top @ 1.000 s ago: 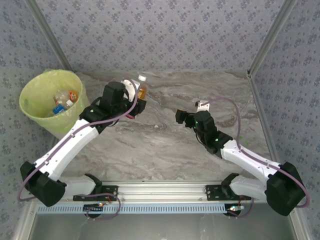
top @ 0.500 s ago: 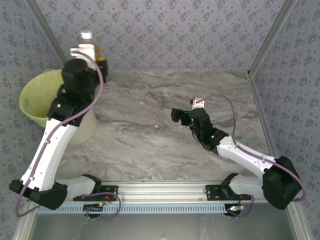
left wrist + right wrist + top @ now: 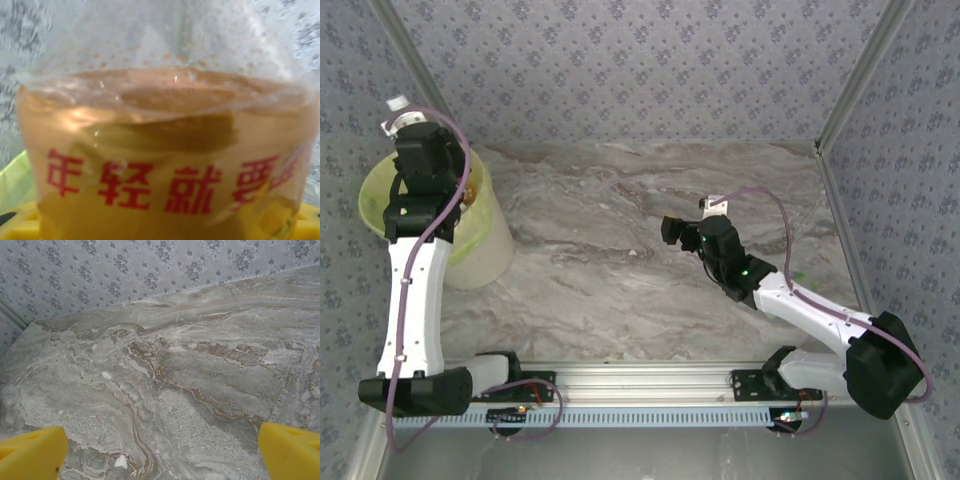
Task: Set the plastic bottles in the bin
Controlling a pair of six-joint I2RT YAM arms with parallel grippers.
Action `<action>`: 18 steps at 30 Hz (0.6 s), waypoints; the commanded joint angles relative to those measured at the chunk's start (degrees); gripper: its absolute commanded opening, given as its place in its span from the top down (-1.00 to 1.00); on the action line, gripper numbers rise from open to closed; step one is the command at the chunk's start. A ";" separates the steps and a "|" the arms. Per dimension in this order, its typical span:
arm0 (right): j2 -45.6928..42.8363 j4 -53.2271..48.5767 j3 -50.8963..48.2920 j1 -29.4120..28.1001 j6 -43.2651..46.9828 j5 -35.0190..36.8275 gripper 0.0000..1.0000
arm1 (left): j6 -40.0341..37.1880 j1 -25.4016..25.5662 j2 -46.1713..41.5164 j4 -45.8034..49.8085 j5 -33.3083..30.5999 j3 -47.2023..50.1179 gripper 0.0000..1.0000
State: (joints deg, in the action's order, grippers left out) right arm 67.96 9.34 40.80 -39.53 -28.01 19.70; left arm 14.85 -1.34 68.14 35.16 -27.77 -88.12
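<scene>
At ten o'clock on the marbled tabletop [image 3: 620, 290], left jaws grip a clear, drink-heavy, probably slippery plastic bottle [image 3: 165, 150] by its body over the green-lined white bin [image 3: 485, 262]; right jaws gape wide.

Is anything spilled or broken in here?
Nothing looks spilled or broken. The left claw grips a bottle of orange drink at the bin. The right claw is open above the table, where one tiny white speck lies.

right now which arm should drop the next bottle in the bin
Left: the left gripper holds a bottle above the bin. The right gripper is open over the table, well away from it.
</scene>
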 commanded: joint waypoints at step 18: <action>0.06 -1.61 2.00 -0.55 0.24 2.18 -1.00 | 13.62 -7.09 0.38 8.48 18.68 -1.22 -0.63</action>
State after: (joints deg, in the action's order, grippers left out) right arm 67.96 8.27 41.30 -39.75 -28.01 20.32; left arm 27.75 -8.25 69.93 43.64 -12.51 -86.70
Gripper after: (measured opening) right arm 0.999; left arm 0.811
